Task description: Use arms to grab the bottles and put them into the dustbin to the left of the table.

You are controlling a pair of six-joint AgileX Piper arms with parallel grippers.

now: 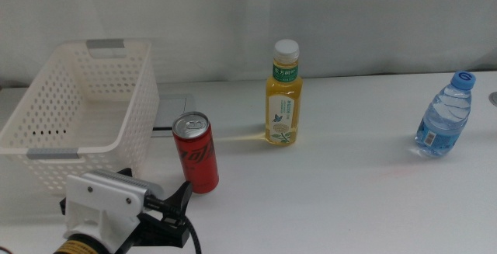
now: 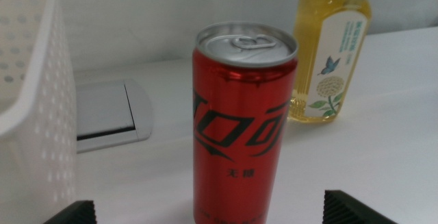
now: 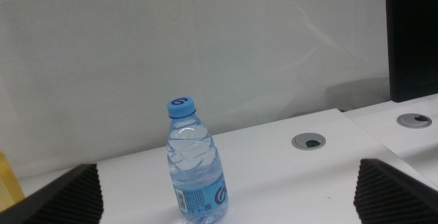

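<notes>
- Left gripper [image 2: 205, 210] standing wide open, red can [image 2: 243, 121] sitting just ahead of its jaws, not touching.
- Right gripper [image 3: 226, 196] waiting wide open, water bottle [image 3: 196, 172] standing ahead between them.

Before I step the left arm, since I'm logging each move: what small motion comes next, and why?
Probably ease the left gripper forward around the red can. Its jaws stand open on either side of the upright can but short of it, and the dustbin stands just beside it.
</notes>
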